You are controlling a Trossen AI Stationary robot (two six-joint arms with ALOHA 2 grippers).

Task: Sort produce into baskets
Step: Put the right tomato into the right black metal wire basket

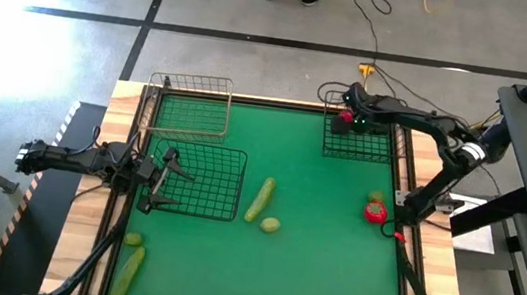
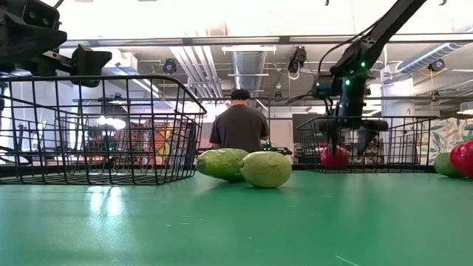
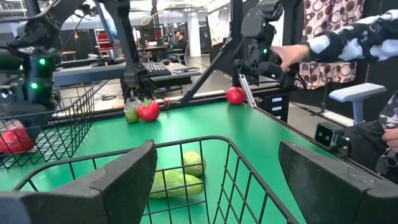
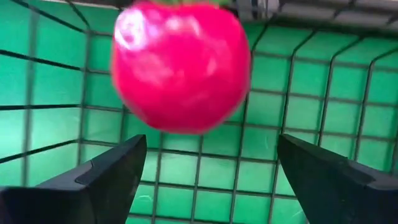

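Your right gripper [image 4: 205,165] hangs over the far-right basket [image 1: 356,147], jaws spread, and the tomato [image 4: 180,65] is free between them, just inside the basket, so the drop looks made. The right arm is stretched out over the far edge of the surface. Your left gripper [image 1: 167,178] waits, jaws spread, over the near-left black basket [image 1: 207,183].

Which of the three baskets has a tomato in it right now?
The black basket at the far right corner, under the right gripper: a tomato is inside. The other two look empty.
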